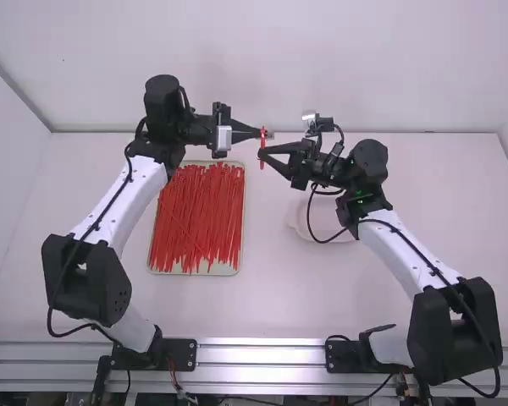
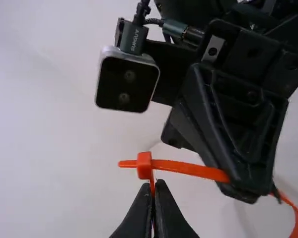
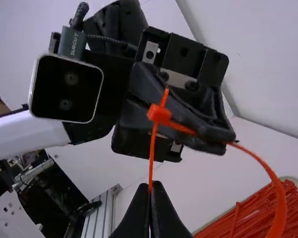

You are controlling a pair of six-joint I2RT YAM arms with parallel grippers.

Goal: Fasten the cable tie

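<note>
A red cable tie [image 1: 262,145] hangs in the air between my two grippers, above the far edge of the table. My left gripper [image 2: 152,191] is shut on the strap right beside the tie's square head [image 2: 144,165]. My right gripper [image 3: 150,191] is shut on the tail [image 3: 150,158]. The tail passes through the head [image 3: 159,113], and its short tip sticks out on the far side. The rest of the strap curves away in a loop [image 3: 270,181]. In the high view the left gripper [image 1: 261,134] and right gripper [image 1: 263,157] meet tip to tip.
A tray [image 1: 237,272] heaped with dozens of loose red cable ties [image 1: 199,218] lies under the left arm. A white dish [image 1: 300,230] sits on the table under the right arm. A white wall rises close behind the grippers.
</note>
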